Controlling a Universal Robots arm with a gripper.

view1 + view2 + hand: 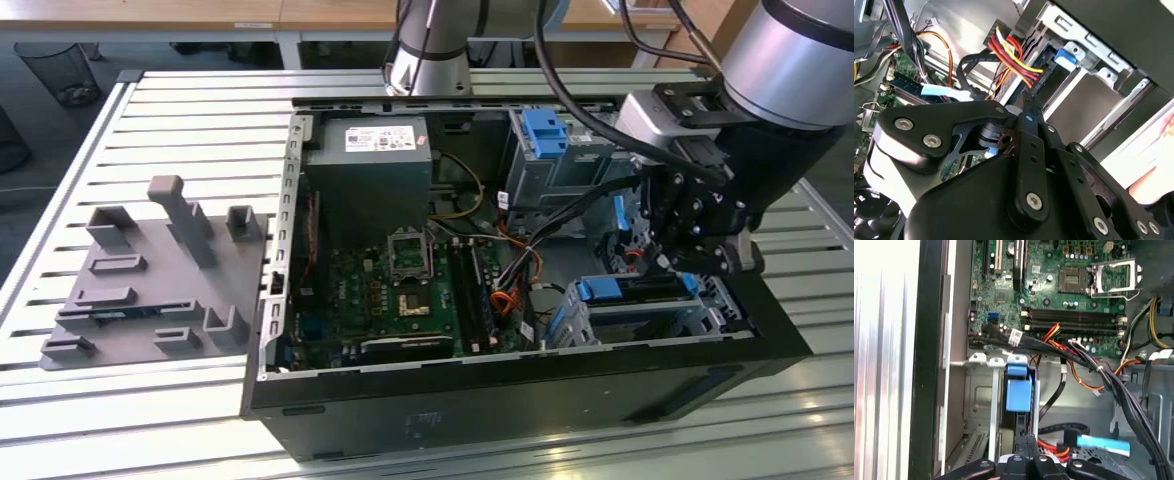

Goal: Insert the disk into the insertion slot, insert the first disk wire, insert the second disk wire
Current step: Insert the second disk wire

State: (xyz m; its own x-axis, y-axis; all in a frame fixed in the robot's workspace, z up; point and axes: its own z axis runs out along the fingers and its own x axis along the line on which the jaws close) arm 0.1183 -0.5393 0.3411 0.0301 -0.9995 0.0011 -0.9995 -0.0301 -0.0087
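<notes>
The disk (pixel 638 289), in its blue carrier, sits inside the insertion slot (pixel 667 320), the low silver cage at the exterior view's right. In the first wrist view the blue carrier (pixel 1018 392) lies in the cage (pixel 979 400). My gripper (pixel 694 262) hangs just above the disk's end. Its fingers (pixel 1029 102) are pressed together on the black plug of a red, yellow and black disk wire (pixel 1014 57), at the disk's edge near the blue tab (pixel 1066 55). A black wire with a light blue tag (pixel 1102 444) lies loose beside my gripper (pixel 1026 442).
A taller grey cage with a blue bracket (pixel 545 130) stands behind the gripper. The motherboard (pixel 400 290) and power supply (pixel 367 170) fill the case's left half. Loose black and orange cables (pixel 1089 367) cross beside the cage. A grey fixture plate (pixel 147 280) lies outside the case.
</notes>
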